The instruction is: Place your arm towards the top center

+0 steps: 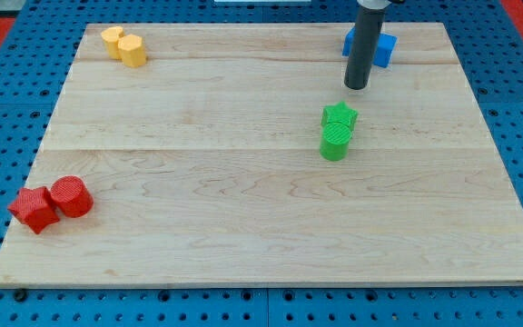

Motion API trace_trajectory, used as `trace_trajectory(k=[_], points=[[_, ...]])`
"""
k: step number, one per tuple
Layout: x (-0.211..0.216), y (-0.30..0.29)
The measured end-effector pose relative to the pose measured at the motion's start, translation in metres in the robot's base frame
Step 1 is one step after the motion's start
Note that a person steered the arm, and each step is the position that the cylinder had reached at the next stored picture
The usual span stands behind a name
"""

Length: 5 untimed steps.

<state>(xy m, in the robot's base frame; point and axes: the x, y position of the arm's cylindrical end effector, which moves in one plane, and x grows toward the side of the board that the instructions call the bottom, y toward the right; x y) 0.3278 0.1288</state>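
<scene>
My tip [357, 87], a bare rod holding nothing, stands right of the board's [243, 227] top centre with the blue block [381, 47] just behind it and the green blocks [337, 130] just below, so a careless slide back or forward could nudge either.

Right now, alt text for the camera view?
My tip, a dark rod's end, rests on the wooden board near the view's top, right of centre, beside blue blocks and above the green pair. Yellow blocks sit top left, red blocks bottom left.
</scene>
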Motion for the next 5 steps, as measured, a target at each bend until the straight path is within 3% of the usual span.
trace_trajectory(k=[2, 3, 4, 5], points=[[0.002, 0.027], [0.051, 0.059], [0.039, 0.031], [-0.016, -0.018]])
